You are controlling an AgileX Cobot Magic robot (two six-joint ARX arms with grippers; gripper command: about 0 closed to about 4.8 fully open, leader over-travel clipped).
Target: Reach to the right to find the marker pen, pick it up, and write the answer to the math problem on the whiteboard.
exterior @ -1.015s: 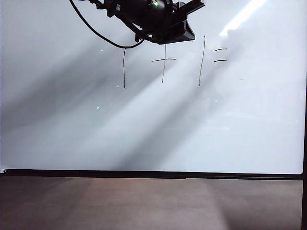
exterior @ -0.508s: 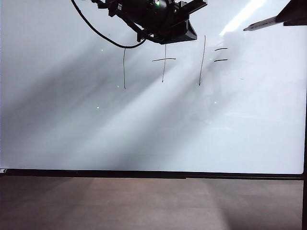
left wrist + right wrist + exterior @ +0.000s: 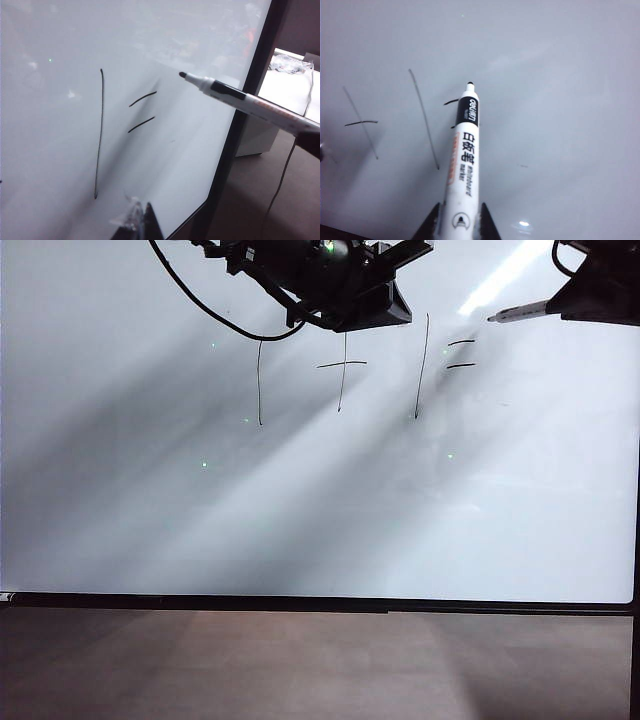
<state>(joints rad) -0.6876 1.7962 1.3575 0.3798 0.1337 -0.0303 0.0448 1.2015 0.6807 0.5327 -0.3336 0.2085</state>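
Shows a dull brown floor (image 3: pixel 320 665) across the bottom of the exterior view, darker toward the lower left. Catches a bright slanted streak of light (image 3: pixel 512 268) at the upper right, with broad grey shadow bands (image 3: pixel 150 430) fanning down to the left. Reveals, at the right edge of the left wrist view, a lit white piece of furniture (image 3: pixel 255 137), a dark wall (image 3: pixel 300 22) above it and brown floor below.

Background items, non-task
Brown floor (image 3: pixel 300 665) under the board; white table (image 3: pixel 292 87) off to one side, crumpled clear plastic (image 3: pixel 290 61) lying on it.
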